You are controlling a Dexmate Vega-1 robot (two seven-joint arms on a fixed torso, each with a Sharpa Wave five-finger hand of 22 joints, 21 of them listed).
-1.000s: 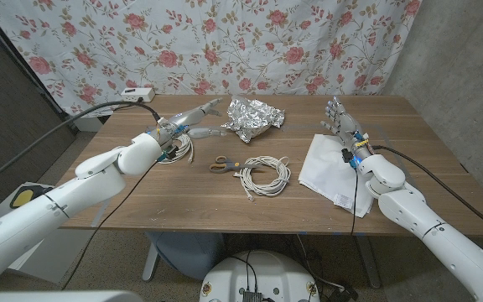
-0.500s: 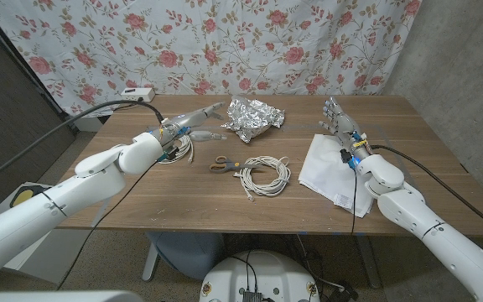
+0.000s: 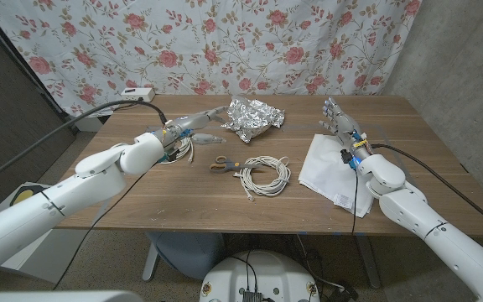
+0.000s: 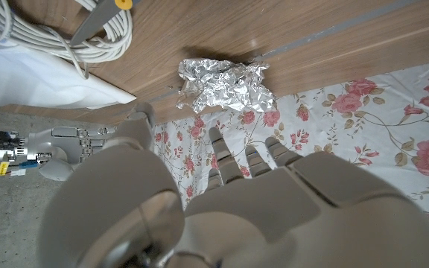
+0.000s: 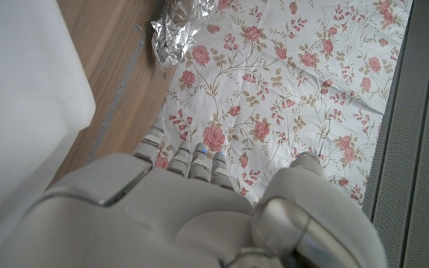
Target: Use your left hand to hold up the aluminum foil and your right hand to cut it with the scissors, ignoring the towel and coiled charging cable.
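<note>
We see the left hand [image 3: 193, 122] stretched out over the desk [image 3: 183, 201], fingers apart and holding nothing, their tips just short of the foil [image 3: 253, 116]. Beneath the left wrist lies a small coil of pale cord [image 3: 177, 151].

The foil is a crumpled, shiny silver wad, all sharp creases and facets, wider than tall, resting on the desk near its far edge, between the two hands. In the left wrist view the foil [image 4: 226, 84] shows the same crinkled, mirror-bright surface, lying on the brown wood close to the floral curtain [image 4: 393, 112].

Nearer us, the scissors [image 3: 220, 164] lie flat and closed, yellowish handles at the left and grey blades pointing right, touching the cable [image 3: 263, 174], a loose round coil of smooth white cord with one end trailing toward the front edge.

To the right is the towel [image 3: 329, 172], a thin, flat white sheet, slightly rumpled, one corner reaching the desk's front edge.

The right hand [image 3: 339, 117] stands upright over the towel's far end, fingers spread and pointing away, empty. The desk is a dark, matte wood with lengthwise grain.
</note>
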